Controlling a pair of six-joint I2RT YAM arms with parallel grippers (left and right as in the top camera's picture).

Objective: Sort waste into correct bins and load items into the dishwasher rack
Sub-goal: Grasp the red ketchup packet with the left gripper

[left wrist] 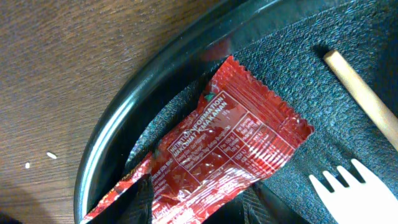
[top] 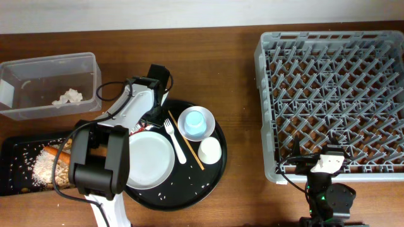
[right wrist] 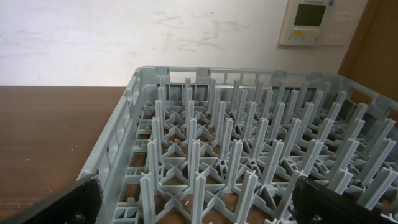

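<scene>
Dark wooden counter (left wrist: 56,74), and centre frame the red-and-white crinkly snack wrapper (left wrist: 230,149) lies flat on the round black plastic tray (left wrist: 118,130). Left hand (left wrist: 199,208) half open, straddling its lower end, gripping nothing. Feather-light, slippery, floppy: pinch that end firmly.

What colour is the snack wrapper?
Snack wrapper is red with white print; best in left wrist view.

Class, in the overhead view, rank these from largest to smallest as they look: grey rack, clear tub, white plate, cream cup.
1. grey rack
2. clear tub
3. white plate
4. cream cup
No close calls.
</scene>
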